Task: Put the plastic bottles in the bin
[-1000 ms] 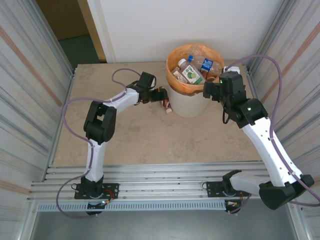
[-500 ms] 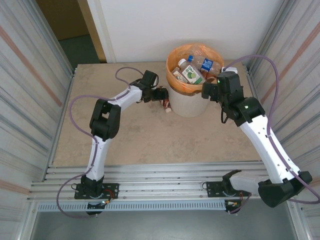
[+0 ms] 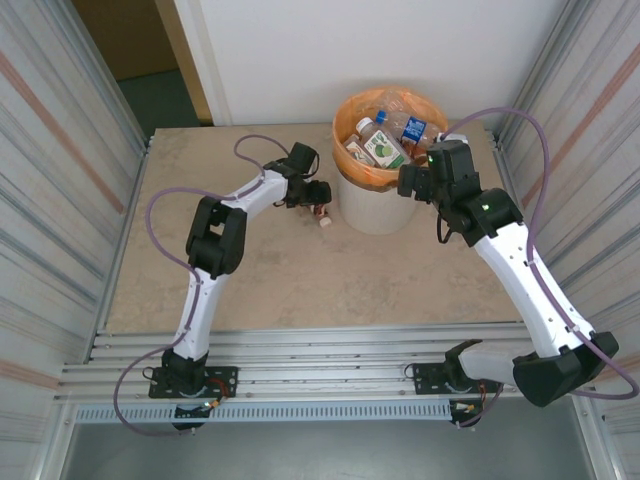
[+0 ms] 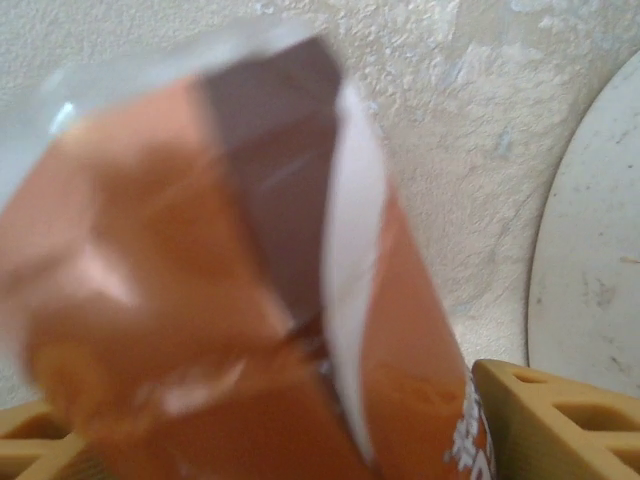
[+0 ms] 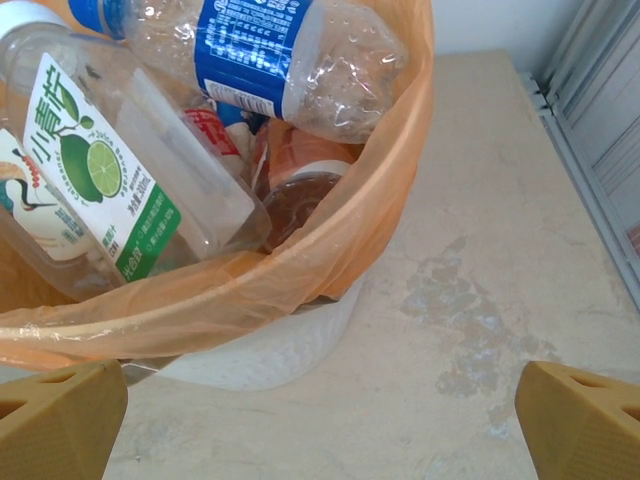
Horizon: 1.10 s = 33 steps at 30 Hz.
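Note:
A brown-labelled plastic bottle [image 4: 200, 300] lies blurred between the yellow fingers [image 4: 560, 420] of my left gripper [image 4: 290, 430], which is closing on it. From above, that bottle [image 3: 323, 213] sits just left of the bin [image 3: 375, 210], at the tip of my left gripper [image 3: 318, 198]. The cream bin's orange bag rim [image 5: 300, 270] holds several bottles, among them a lime-labelled one [image 5: 110, 180] and a blue-labelled one [image 5: 270, 50]. My right gripper [image 5: 320, 420] stands open with nothing in it, at rim height beside the bin's right side [image 3: 405, 185].
Corrugated metal walls [image 3: 60, 200] close in both sides of the beige table [image 3: 300, 280]. A white wall stands behind the bin. An aluminium rail [image 3: 320, 345] runs along the near edge. Purple cables [image 3: 160, 200] loop off both arms.
My left gripper has closed in on the brown-labelled bottle, and the bottle has shifted a little left, away from the bin. The right arm has edged slightly left.

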{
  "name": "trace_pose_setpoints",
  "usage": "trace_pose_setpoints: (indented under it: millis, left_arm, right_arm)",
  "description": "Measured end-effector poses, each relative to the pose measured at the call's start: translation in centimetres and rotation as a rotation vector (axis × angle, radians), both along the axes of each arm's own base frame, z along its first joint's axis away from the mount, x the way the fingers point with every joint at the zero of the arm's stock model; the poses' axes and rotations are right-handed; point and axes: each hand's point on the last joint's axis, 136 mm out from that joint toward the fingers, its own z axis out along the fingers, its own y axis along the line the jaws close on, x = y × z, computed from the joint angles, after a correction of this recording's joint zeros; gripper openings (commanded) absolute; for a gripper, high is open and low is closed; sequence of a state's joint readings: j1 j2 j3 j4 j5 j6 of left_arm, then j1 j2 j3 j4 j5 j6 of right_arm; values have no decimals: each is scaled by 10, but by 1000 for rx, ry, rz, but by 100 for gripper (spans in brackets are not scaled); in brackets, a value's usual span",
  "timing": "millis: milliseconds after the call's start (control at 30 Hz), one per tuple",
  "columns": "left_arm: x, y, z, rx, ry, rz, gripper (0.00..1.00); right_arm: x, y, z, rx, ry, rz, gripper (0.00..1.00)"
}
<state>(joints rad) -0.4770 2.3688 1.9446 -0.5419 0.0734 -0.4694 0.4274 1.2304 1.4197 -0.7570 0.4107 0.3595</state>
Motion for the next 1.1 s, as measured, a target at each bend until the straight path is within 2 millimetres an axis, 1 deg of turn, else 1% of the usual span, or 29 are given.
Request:
trace_pose_setpoints:
  millis: [167,300,367,467,600,667,767,933,1000,1100]
  left_arm:
    - [1,6,-2,11,5,9,60]
    - [1,9,-2,3,-4,16,48]
    - [0,13,-1,-5,-8,22,46]
    - [-6,25,-1,-7,-4,36,45]
    - [-21,45,1,-1,7,58,45]
    - [-29,53,6,-4,1,66,45]
    - [-40,62,24,-18,-32,70,45]
    - [-57,66,71,-86,-152,41,44]
    - [-66,66,91,-131,-204,20,44]
    - [-79,66,113,-183,-266,-14,44]
  right_arm:
    - [0,1,2,6,-4,3,98]
    - [1,4,2,20,-6,15,98]
    - [2,6,4,25,-11,19,98]
    - [3,9,6,41,-20,34,98]
    - [4,16,6,65,-26,59,98]
    - [4,20,4,79,-22,74,98]
    - [4,27,3,120,-18,92,98]
    - [6,46,5,231,-19,139,98]
    - [9,57,5,292,-16,166,98]
    - [12,74,5,372,0,215,98]
